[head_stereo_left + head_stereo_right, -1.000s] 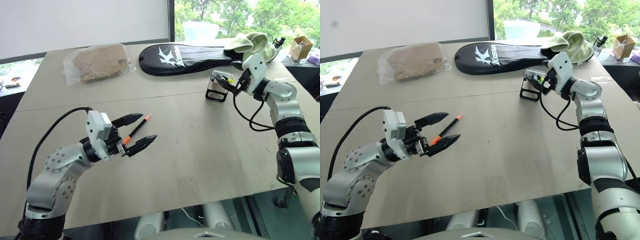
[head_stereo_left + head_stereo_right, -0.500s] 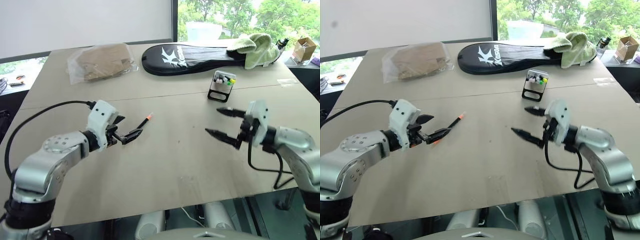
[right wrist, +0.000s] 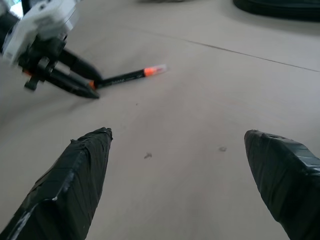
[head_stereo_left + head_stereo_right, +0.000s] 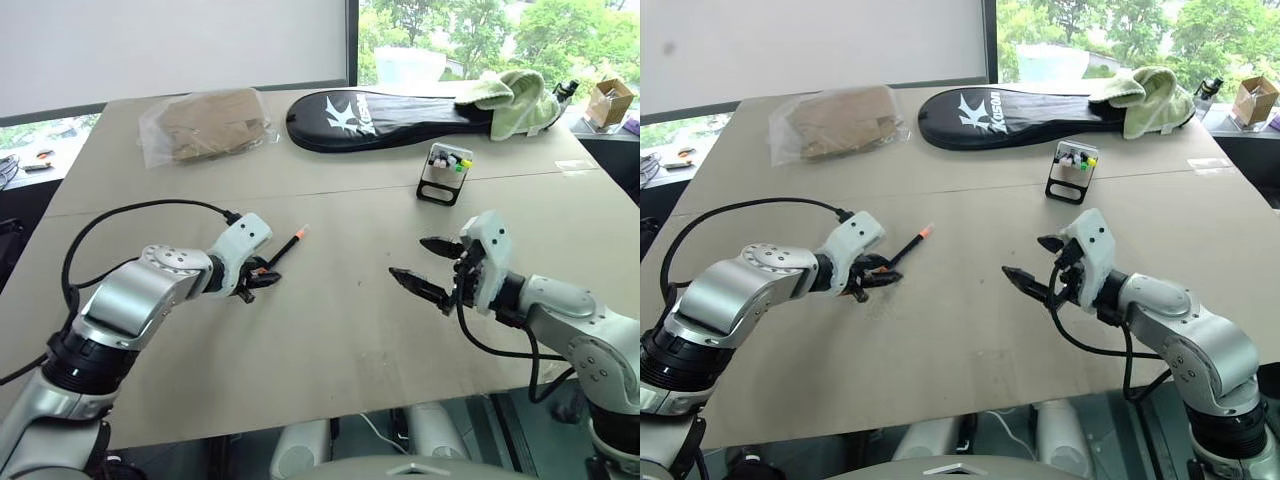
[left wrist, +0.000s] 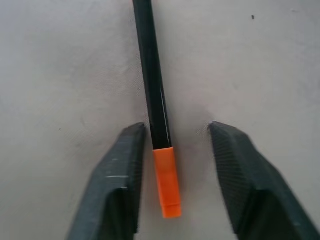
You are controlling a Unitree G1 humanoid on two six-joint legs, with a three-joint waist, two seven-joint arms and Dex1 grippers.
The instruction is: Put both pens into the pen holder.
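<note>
1. Table: pale grey-beige top, seam running across the far half.
2. Pen, black with orange ends, lies flat left of centre.
3. Pen holder stands far right.
4. Black racket bag along far edge; green towel on its right end.
5. Plastic-wrapped brown packet, far left.

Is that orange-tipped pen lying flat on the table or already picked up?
Lying flat: the pen rests on the table, between the left hand's fingers.
</note>
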